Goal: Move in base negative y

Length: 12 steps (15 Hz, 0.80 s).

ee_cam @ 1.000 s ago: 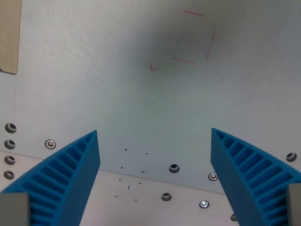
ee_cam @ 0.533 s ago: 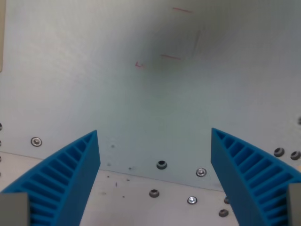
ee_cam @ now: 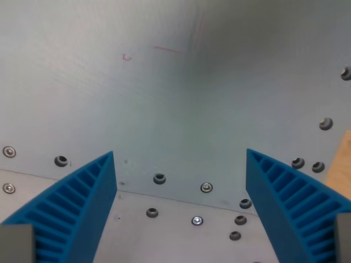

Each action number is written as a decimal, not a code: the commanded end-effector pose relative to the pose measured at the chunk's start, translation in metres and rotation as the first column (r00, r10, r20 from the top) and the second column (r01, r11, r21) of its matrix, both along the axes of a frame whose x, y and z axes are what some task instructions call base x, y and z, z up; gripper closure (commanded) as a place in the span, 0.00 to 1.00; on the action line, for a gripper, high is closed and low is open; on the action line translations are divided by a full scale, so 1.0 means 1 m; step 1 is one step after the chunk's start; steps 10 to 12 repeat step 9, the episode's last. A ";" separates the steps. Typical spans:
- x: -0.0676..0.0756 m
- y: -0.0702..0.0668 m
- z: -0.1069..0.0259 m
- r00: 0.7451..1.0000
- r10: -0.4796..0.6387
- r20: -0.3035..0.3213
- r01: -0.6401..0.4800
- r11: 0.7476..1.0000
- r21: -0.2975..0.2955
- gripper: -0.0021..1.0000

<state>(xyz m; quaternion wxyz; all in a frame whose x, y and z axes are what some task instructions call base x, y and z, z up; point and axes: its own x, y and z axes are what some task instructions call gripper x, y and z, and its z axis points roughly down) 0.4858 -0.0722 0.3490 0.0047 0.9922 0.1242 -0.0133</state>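
The gripper point(ee_cam: 181, 211) has its blue ribbed fingers point(ee_cam: 71, 213) spread apart, holding nothing, above the bolted seam of the grey metal table point(ee_cam: 164, 109). Faint red markings point(ee_cam: 164, 50) lie near the top edge.

Grey metal worktop point(ee_cam: 181, 115) with faint red pen marks point(ee_cam: 164, 50), rows of screws point(ee_cam: 206, 187), wooden edge point(ee_cam: 340, 161) at the wrist view's right.

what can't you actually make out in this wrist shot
- Tan object, wrist view: cut off by the right edge; identity unclear.
- Red marks on the metal plate: too faint and blurred to read.
- Gripper: fingers cut off by the bottom edge; open, holding nothing.
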 end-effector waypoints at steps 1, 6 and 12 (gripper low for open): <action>-0.010 -0.014 0.002 1.000 0.016 0.022 -0.016 1.000 0.006 0.00; -0.015 -0.042 0.002 1.000 0.016 0.022 -0.016 1.000 0.006 0.00; -0.018 -0.058 0.002 1.000 0.016 0.022 -0.016 1.000 0.006 0.00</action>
